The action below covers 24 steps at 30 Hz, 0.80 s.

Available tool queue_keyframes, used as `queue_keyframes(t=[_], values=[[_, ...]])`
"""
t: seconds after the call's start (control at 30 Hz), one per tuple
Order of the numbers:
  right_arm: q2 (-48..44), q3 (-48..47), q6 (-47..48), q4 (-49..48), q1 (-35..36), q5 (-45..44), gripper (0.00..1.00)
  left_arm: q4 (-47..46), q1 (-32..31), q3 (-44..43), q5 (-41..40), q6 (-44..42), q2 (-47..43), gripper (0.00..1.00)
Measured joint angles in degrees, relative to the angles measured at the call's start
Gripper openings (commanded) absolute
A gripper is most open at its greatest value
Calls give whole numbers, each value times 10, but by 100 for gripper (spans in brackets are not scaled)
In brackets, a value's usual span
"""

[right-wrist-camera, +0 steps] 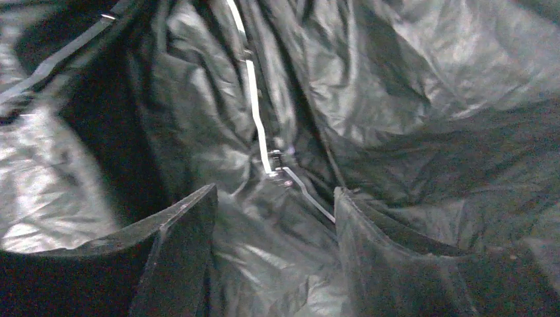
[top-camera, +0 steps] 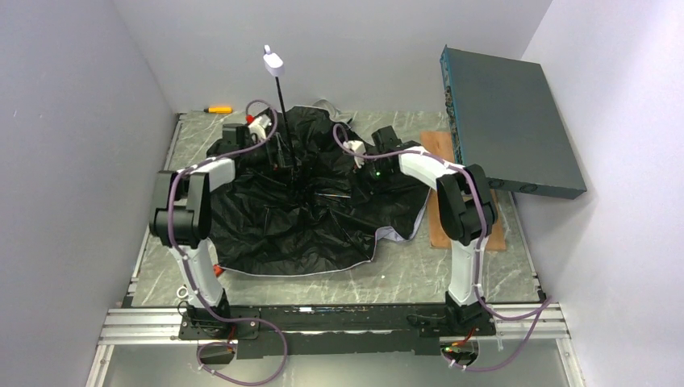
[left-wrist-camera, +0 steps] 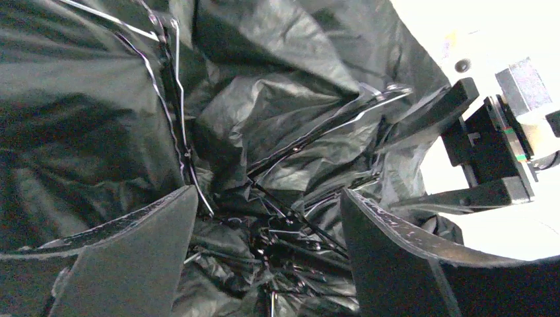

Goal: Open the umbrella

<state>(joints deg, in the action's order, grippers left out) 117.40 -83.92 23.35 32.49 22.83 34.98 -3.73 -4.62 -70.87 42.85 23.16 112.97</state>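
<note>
Black cloth: the umbrella [top-camera: 306, 218] lies open and crumpled on the table [top-camera: 339, 282], black side up, with a white edge showing at the front.
Middle: the shaft [top-camera: 281, 105] stands up from the cloth, with the pale handle [top-camera: 273, 60] on top.
Left side: the left gripper [left-wrist-camera: 269, 198] has its fingers wide apart and holds nothing. It points into the folds and thin ribs [left-wrist-camera: 178, 132] just left of the shaft.
Right side: the right gripper [right-wrist-camera: 276, 191] has its fingers apart and holds nothing. Cloth and one shiny rib lie right in front of it.
Far right: the teal box [top-camera: 516, 121] leans on the wall.
</note>
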Motion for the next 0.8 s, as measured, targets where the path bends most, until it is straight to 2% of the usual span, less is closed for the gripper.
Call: queue_keyframes(t=[0.1, 0.2, 0.3, 0.37, 0.43, 0.6, 0.8], values=[[-39, 0, -16, -4, 0, 23, 77, -29, 30, 24, 7, 9, -55, 93], [-90, -9, -40, -28, 0, 44, 83, -56, 84, 21, 14, 15, -103, 95], [-136, -29, -61, -66, 0, 56, 91, -53, 137, 17, 14, -14, -156, 95], [-154, -52, -70, -82, 1, 64, 99, -43, 150, 18, 16, -40, -185, 96], [-159, -82, -81, -96, 2, 74, 100, -52, 150, 44, 30, -96, -238, 98], [-159, -121, -147, -164, 14, 90, 100, -98, 125, 206, 70, -215, -391, 95], [-158, -122, -205, -267, 86, 70, 99, -115, 62, 264, 68, -311, -421, 87]])
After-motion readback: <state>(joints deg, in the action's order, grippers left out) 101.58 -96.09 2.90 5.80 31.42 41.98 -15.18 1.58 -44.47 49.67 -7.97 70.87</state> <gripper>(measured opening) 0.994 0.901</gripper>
